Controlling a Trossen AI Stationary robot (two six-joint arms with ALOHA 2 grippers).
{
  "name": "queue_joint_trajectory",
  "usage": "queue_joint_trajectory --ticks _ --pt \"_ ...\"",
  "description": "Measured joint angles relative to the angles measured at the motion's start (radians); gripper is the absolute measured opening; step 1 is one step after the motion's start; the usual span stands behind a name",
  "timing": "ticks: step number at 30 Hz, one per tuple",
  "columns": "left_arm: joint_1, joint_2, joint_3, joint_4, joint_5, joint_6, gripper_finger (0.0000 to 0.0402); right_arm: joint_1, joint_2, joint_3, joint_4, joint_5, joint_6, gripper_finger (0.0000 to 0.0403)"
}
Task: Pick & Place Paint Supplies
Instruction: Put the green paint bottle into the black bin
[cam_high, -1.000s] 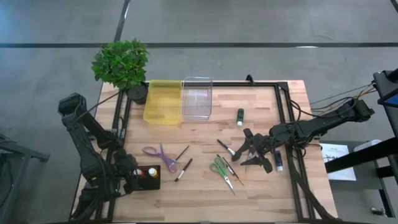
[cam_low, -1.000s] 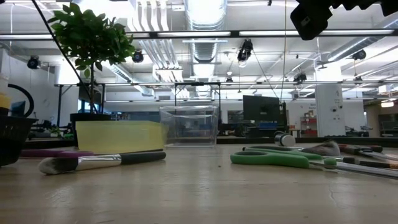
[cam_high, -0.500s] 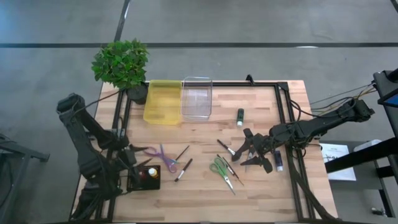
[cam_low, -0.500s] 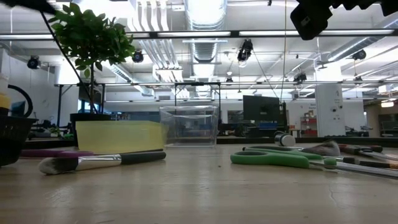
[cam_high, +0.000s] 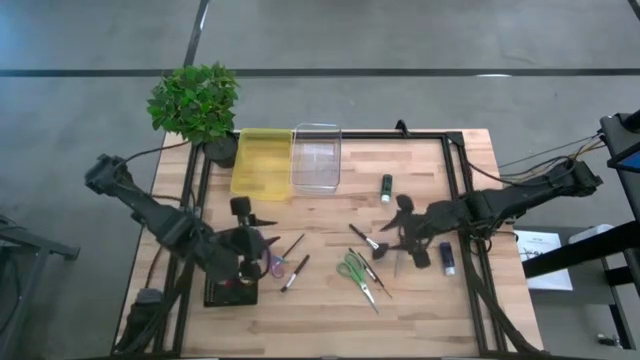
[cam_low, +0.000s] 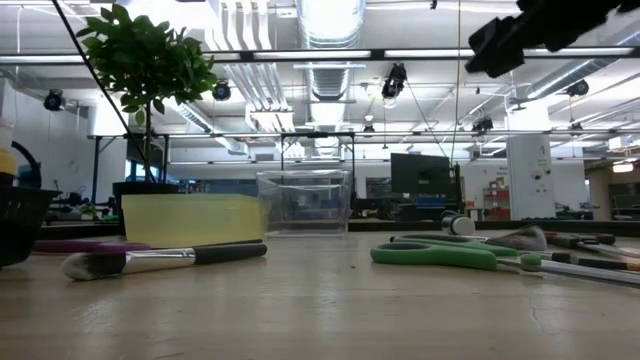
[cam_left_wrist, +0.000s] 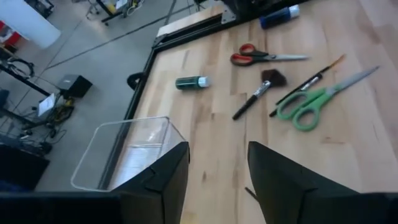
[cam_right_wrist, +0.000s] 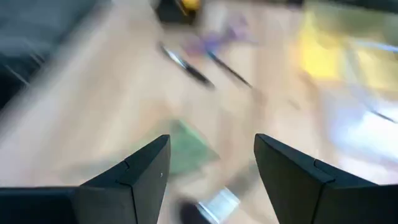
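Both my right gripper (cam_high: 400, 232) and left gripper (cam_high: 250, 222) were spread, empty; I feared nudging the fan brush (cam_high: 365, 238) beside the green scissors (cam_high: 357, 274).

Evenly lit from ceiling strip lights (cam_low: 330, 15), glaring in low view. Soft, faint shadows on pale wooden tabletop (cam_high: 330, 215). Right wrist view heavily motion-blurred; other views sharp.

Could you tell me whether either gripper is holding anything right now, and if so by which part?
Nothing is held. The left gripper is open above the table with only bare wood between its fingers, and the right gripper is open too, empty above the green scissors.
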Motion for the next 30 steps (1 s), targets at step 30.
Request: queue_joint_trajectory --ticks 30 --pt "0.009 -0.001 0.003 -0.073 0.011 0.081 0.0170 -0.458 0.697 0.275 -0.556 0.507 -0.904 0.0228"
